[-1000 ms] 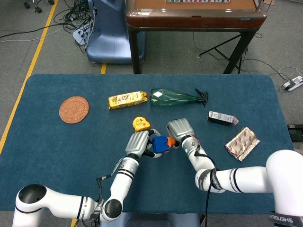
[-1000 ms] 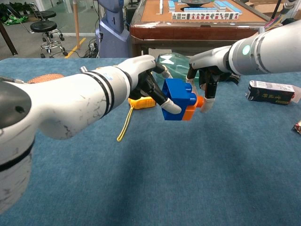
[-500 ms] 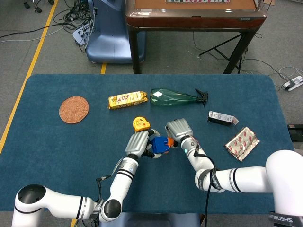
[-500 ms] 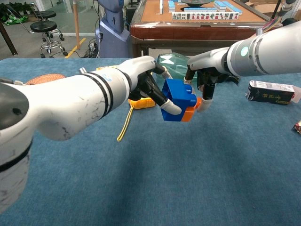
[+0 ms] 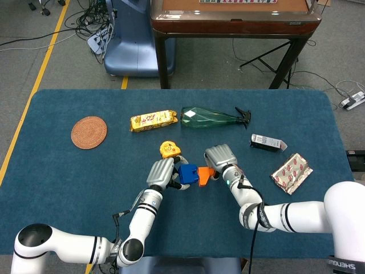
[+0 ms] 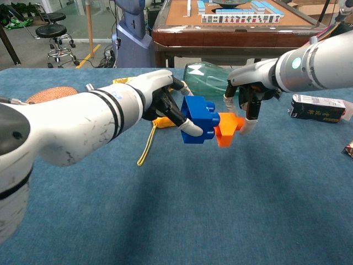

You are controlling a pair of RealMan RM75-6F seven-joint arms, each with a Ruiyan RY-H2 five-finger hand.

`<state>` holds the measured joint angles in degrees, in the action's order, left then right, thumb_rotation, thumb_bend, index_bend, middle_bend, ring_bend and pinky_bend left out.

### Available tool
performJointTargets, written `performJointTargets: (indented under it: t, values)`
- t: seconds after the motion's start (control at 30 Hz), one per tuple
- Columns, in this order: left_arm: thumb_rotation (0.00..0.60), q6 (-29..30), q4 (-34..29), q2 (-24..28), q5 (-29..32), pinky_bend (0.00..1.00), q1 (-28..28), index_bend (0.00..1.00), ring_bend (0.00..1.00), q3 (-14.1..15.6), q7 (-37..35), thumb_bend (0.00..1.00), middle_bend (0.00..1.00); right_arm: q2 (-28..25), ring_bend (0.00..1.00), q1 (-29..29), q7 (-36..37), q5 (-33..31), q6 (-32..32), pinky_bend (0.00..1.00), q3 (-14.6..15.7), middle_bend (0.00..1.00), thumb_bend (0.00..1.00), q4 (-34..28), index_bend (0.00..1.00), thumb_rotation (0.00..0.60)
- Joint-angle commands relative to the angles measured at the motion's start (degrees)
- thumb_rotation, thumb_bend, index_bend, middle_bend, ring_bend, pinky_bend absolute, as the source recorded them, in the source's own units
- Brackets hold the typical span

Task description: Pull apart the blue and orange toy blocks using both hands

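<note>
My left hand (image 6: 162, 102) (image 5: 161, 173) grips the blue block (image 6: 199, 119) (image 5: 187, 174) above the middle of the table. My right hand (image 6: 249, 96) (image 5: 220, 158) pinches the orange block (image 6: 226, 131) (image 5: 206, 175) just to its right. In the chest view the two blocks sit side by side, the orange one shifted right and low, touching or nearly touching the blue one's side. Both blocks are off the blue tablecloth (image 6: 220, 210).
A yellow tape measure (image 5: 169, 149) with a yellow cord (image 6: 146, 146) lies behind the left hand. A green bottle (image 5: 211, 117), gold snack pack (image 5: 153, 120), woven coaster (image 5: 89, 132), small black-and-white box (image 5: 267, 142) and silver blister pack (image 5: 291, 173) lie around.
The orange block has slid out from under the blue block to the right. My left hand moved slightly left with the blue block and my right hand moved right.
</note>
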<state>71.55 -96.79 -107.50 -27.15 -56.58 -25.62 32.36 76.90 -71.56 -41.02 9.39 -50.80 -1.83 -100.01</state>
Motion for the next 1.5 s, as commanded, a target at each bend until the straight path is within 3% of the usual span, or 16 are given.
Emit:
performJointTargets:
  t: [0.03, 0.17, 0.23, 0.3, 0.37, 0.47, 0.6, 0.67, 0.77, 0.9, 1.03, 1.17, 1.33, 1.5]
  values:
    - [0.600, -0.38, 0.50, 0.13, -0.03, 1.00, 0.33, 0.53, 1.00, 0.35, -0.32, 0.28, 1.00, -0.46, 1.00, 0.18, -0.08, -0.11, 0.46, 1.00, 0.55, 1.00, 0.57, -0.10, 0.69, 0.600]
    - [0.600, -1.15, 1.64, 0.02, -0.42, 1.00, 0.64, 0.53, 1.00, 1.19, -0.61, 0.28, 1.00, -0.83, 1.00, 0.46, 0.15, -0.23, 1.56, 1.00, 1.27, 1.00, 0.57, 0.27, 0.69, 0.600]
    - [0.600, -1.61, 2.22, -0.06, -1.00, 1.00, 0.76, 0.52, 1.00, 1.82, -0.73, 0.27, 1.00, -0.91, 1.00, 0.51, 0.16, -0.48, 2.51, 1.00, 1.84, 1.00, 0.48, 0.71, 0.67, 0.600]
    - [0.600, -1.90, 2.84, -0.22, -2.38, 1.00, 1.01, 0.45, 1.00, 2.55, -1.26, 0.23, 1.00, -0.77, 1.00, 0.49, 0.15, -0.81, 3.21, 1.00, 2.34, 1.00, 0.26, 1.36, 0.56, 0.600]
    - [0.600, -2.05, 3.40, -0.29, -3.60, 1.00, 1.24, 0.32, 1.00, 3.20, -1.59, 0.13, 1.00, -0.66, 1.00, 0.53, 0.37, -0.91, 3.57, 1.00, 2.56, 1.00, 0.09, 1.92, 0.41, 0.600]
    - [0.600, -1.99, 4.13, -0.33, -5.13, 1.00, 1.66, 0.18, 1.00, 3.87, -1.94, 0.04, 1.00, -0.59, 1.00, 1.18, 1.75, -0.23, 3.75, 1.00, 2.38, 1.00, 0.00, 2.54, 0.24, 0.600]
    - [0.600, -1.61, 4.40, -0.17, -6.23, 1.00, 2.38, 0.08, 1.00, 4.38, -2.27, 0.00, 1.00, -1.08, 1.00, 2.26, 3.37, 1.77, 3.58, 1.00, 2.24, 0.97, 0.00, 2.57, 0.06, 0.600]
    - [0.600, -1.24, 4.07, 0.25, -6.72, 1.00, 3.01, 0.07, 1.00, 4.76, -2.28, 0.00, 1.00, -1.57, 1.00, 3.21, 4.49, 3.54, 3.12, 1.00, 2.23, 0.95, 0.00, 2.21, 0.01, 0.600]
    - [0.600, -0.19, 3.66, 1.09, -8.74, 1.00, 4.10, 0.07, 1.00, 5.93, -2.44, 0.00, 1.00, -2.22, 0.98, 4.76, 5.95, 6.71, 1.65, 1.00, 2.21, 0.86, 0.00, 1.55, 0.00, 0.600]
    - [0.600, 2.58, 3.08, 3.41, -13.62, 1.00, 6.71, 0.07, 0.97, 8.96, -2.66, 0.00, 0.94, -4.15, 0.83, 7.95, 8.23, 13.31, -0.82, 0.92, 2.80, 0.70, 0.00, 0.03, 0.00, 0.600]
    - [0.600, 5.50, 2.42, 6.85, -18.96, 0.99, 9.64, 0.08, 0.77, 12.21, -2.65, 0.00, 0.73, -7.21, 0.60, 11.11, 11.05, 20.45, -0.30, 0.75, 3.76, 0.50, 0.00, -1.19, 0.03, 0.600]
    - [0.600, 8.03, 1.21, 11.25, -23.29, 0.76, 13.23, 0.08, 0.48, 15.21, -3.19, 0.00, 0.42, -9.57, 0.42, 15.41, 13.94, 30.51, -2.40, 0.60, 5.08, 0.37, 0.00, -1.60, 0.08, 0.600]
    - [0.600, 6.20, -2.65, 19.91, -24.93, 0.40, 18.33, 0.09, 0.20, 17.49, -9.10, 0.00, 0.15, -11.09, 0.33, 21.51, 17.85, 41.27, -7.90, 0.51, 6.72, 0.29, 0.00, -1.17, 0.11, 0.600]
    - [0.600, 7.76, -1.36, 27.79, -30.40, 0.23, 23.30, 0.10, 0.06, 22.36, -10.51, 0.00, 0.05, -13.29, 0.31, 27.43, 24.54, 48.90, -10.96, 0.43, 7.84, 0.28, 0.00, 0.25, 0.14, 0.600]
